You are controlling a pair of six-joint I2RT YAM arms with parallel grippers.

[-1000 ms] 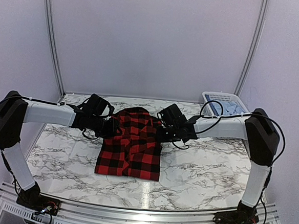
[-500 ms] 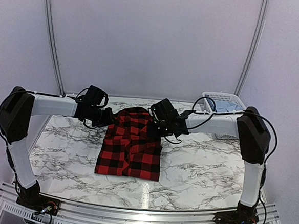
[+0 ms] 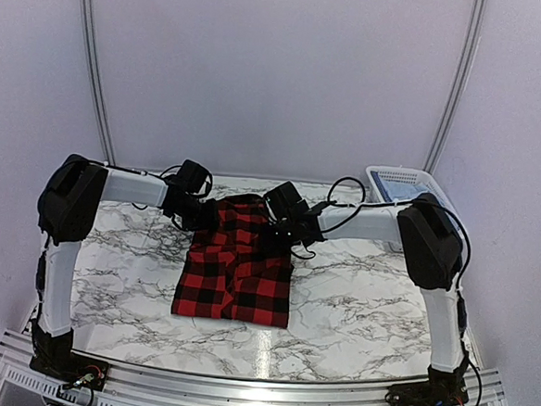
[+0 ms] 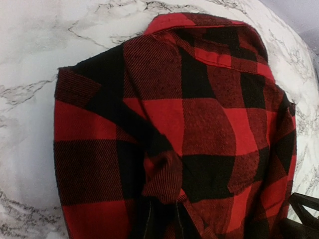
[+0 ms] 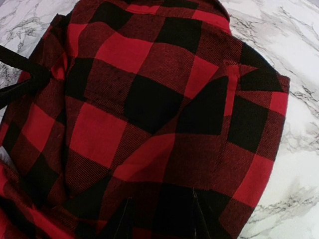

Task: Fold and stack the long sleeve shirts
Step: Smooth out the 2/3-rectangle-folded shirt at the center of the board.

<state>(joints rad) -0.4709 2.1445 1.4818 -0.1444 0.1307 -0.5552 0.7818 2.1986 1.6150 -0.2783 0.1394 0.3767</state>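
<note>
A: Where is the soft red-and-black buffalo-check shirt?

B: Flat on the white marble-patterned table, collar toward the far edge.

A: And the grippers?

B: The left gripper is at a bunched fold well in from the shirt's far left corner, probably ready to fold. The right gripper is over the cloth well in from the far right corner. I cannot tell whether it grips.

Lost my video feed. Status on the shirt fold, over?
Left end effector narrow over bunched cloth, grip unclear. Right end effector open, on cloth. Plaid shirt partly folded, flat. Basket far right, out of the way.
</note>
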